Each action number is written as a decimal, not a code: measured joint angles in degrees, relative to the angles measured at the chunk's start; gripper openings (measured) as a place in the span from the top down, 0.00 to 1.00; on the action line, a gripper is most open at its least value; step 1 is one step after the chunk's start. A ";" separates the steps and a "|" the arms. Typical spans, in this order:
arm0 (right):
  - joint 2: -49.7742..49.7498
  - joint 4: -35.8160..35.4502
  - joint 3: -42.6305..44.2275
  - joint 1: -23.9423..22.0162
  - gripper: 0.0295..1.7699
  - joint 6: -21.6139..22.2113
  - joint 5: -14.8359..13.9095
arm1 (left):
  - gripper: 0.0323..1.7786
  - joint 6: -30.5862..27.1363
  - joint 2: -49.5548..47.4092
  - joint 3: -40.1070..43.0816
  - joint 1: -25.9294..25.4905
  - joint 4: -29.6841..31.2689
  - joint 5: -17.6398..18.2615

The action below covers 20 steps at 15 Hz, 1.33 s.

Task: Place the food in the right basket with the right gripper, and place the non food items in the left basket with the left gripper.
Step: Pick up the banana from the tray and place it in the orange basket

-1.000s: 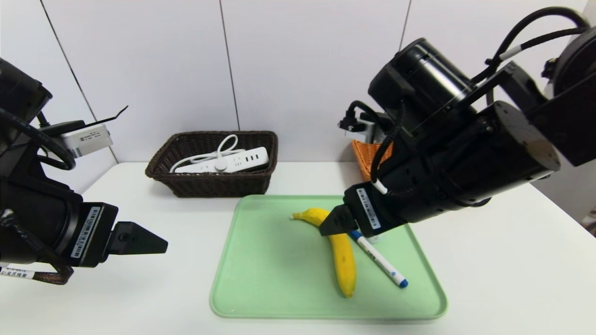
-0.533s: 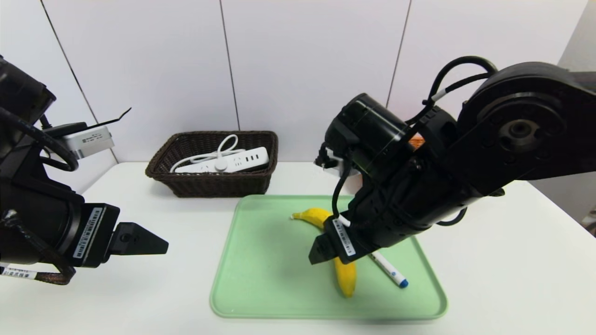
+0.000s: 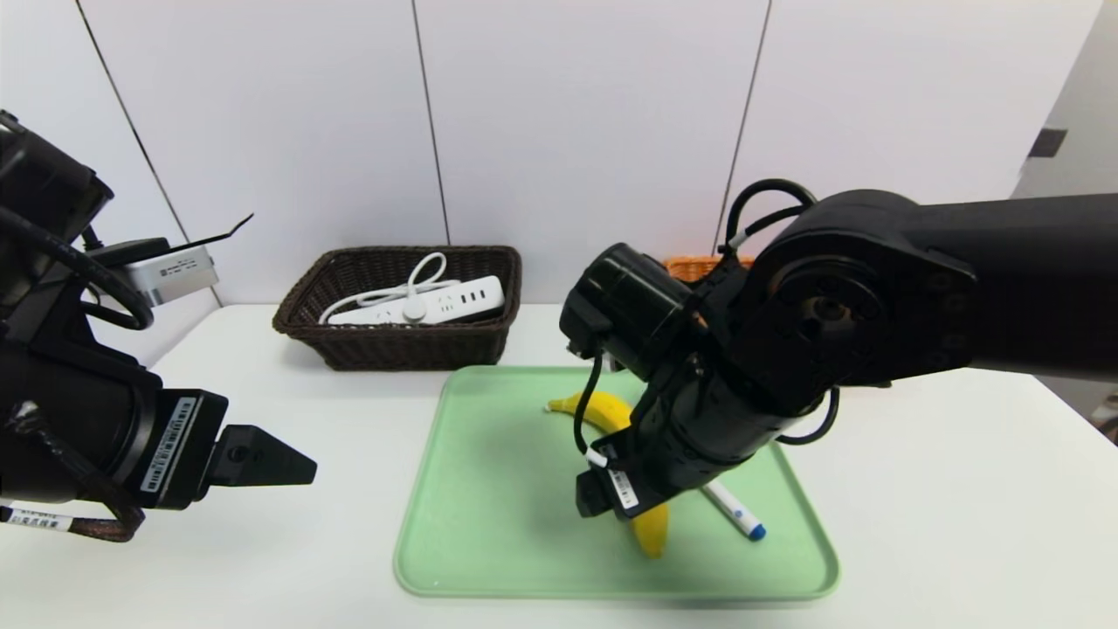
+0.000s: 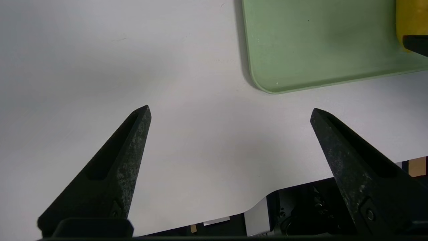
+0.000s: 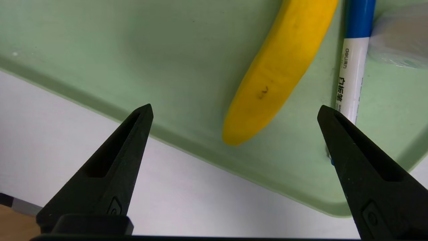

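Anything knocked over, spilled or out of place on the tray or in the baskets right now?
Nothing stands out. The banana and pen lie flat, side by side on the tray. The power strip sits in the dark basket. The open right gripper hangs above the banana; the open left gripper idles over bare table.

The white table bears a green tray, a dark basket and — seemingly — an orange basket.
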<state>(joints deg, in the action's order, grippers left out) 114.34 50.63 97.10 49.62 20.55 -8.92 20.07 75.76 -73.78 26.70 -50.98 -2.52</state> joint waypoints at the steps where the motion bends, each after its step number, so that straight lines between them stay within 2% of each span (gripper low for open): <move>1: 0.61 -0.07 0.09 0.00 0.04 0.34 0.00 | 0.05 0.02 0.00 0.02 0.01 0.02 0.00; 6: 3.63 -1.40 1.16 0.02 0.04 3.29 -1.05 | 0.05 0.02 -0.02 0.05 -0.05 0.35 0.00; 12: 4.96 -3.00 1.33 -0.83 0.04 2.99 -4.05 | 0.05 0.02 -0.09 0.77 -0.07 0.38 0.02; 20: 7.88 -3.08 5.18 -2.40 0.04 3.40 -4.41 | 0.05 -0.06 -0.13 1.21 -0.07 0.40 0.00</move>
<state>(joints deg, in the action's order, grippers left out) 122.21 47.54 102.28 47.21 23.95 -13.34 20.00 75.63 -72.57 26.62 -50.58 -2.52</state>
